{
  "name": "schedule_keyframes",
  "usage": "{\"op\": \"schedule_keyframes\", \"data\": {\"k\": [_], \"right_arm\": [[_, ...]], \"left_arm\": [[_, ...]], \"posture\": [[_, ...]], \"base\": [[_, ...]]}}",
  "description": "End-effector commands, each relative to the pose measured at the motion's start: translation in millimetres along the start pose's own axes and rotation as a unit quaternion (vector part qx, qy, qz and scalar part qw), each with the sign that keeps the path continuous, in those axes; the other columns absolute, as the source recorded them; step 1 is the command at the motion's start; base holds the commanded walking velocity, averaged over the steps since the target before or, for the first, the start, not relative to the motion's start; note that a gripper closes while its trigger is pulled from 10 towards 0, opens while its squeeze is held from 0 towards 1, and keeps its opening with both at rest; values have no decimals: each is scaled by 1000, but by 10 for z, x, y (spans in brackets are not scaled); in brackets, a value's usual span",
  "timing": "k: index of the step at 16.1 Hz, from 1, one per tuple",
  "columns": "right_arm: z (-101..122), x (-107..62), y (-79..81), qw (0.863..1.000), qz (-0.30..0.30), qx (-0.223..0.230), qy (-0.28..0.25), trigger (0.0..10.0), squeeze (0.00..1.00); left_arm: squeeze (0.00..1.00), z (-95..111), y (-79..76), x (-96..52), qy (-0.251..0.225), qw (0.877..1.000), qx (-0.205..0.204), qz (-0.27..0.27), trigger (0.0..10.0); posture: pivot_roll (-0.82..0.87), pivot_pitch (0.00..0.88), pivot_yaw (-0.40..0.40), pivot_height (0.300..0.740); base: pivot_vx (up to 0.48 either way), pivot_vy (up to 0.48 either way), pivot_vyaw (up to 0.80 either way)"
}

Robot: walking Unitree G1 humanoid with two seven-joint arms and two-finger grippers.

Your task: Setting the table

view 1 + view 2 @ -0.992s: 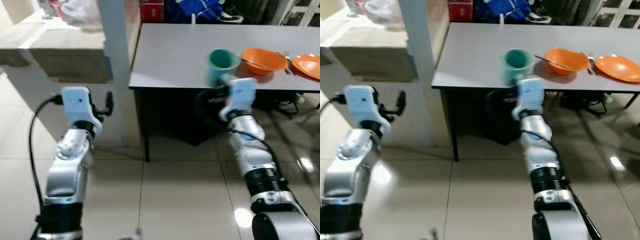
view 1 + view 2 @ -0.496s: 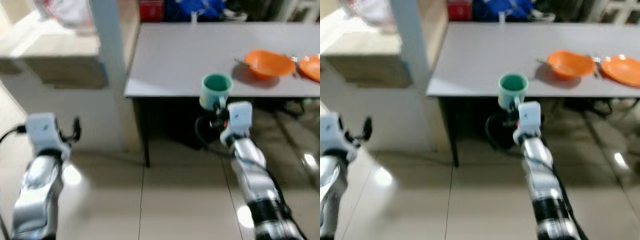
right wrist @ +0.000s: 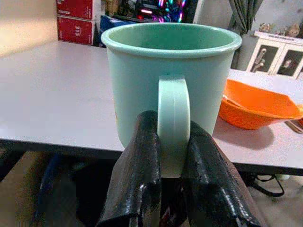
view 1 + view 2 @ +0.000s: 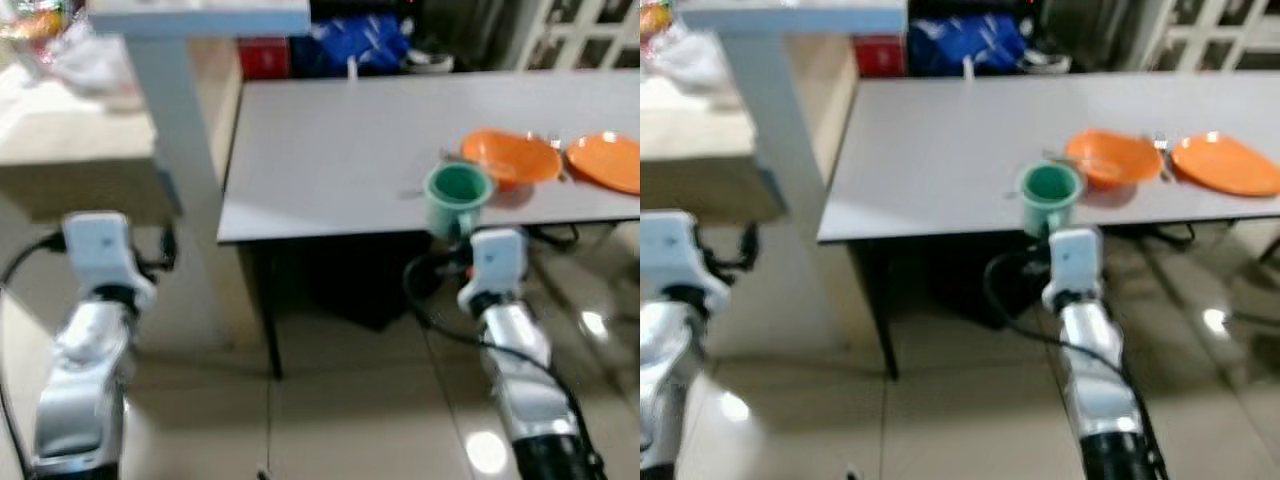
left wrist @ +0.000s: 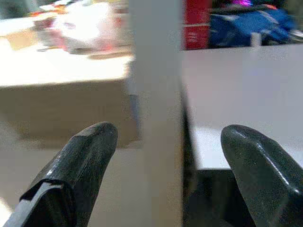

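White pillar point(image 4: 180, 140), blue bag point(image 4: 362, 42), red box point(image 4: 266, 57).

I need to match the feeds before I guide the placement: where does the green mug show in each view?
Left eye view: the green mug stands upright at the grey table's near edge, just above the right gripper.
Right eye view: same spot, left of the orange bowl.
Right wrist view: large and central, its handle pinched between the jaws.
Left wrist view: not in it.
Shared landmark: the orange bowl.
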State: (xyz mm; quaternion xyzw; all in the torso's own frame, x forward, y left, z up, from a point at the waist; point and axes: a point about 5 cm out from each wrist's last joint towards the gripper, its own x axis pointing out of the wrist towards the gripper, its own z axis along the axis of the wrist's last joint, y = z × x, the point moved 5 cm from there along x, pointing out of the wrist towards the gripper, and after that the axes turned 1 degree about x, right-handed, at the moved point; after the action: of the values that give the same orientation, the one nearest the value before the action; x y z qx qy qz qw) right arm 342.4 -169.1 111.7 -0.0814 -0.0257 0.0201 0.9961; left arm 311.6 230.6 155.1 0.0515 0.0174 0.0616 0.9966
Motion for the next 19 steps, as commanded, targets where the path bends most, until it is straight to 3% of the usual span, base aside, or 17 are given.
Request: {"op": "schedule_keyframes", "data": {"k": [1,4,8,10,17,19], "right_arm": [[73,-13,-64,1000,-3,-10,-9,10000,0],[106,14,-25,1000,7,-10,-13,10000,0],[141,46,57,1000,17,-7,-14,10000,0],[181,62,84,1000,22,-3,-20,10000,0],[229,86,205,999,39,-2,-29,10000,0],[220,81,221,999,41,-1,-28,10000,0]], "left_arm": [[0,34,-97,-10,-5,1000,3,-18,10000],[0,39,-178,4,-8,1000,7,-29,10000],[0,47,-286,-24,-12,999,2,-44,10000],[0,54,-310,-30,-12,999,3,-48,10000],[0,18,-256,-1,-1,1000,2,-30,10000],[0,10,-213,19,0,1000,8,-23,10000]], "posture": [[-77,8,50,740],[-83,11,49,740],[-82,13,48,740],[-79,16,46,740],[-68,16,44,740],[-66,18,46,740]], "base": [[428,0,0],[429,0,0],[0,0,0],[0,-439,0],[277,-359,0],[444,0,0]]}}
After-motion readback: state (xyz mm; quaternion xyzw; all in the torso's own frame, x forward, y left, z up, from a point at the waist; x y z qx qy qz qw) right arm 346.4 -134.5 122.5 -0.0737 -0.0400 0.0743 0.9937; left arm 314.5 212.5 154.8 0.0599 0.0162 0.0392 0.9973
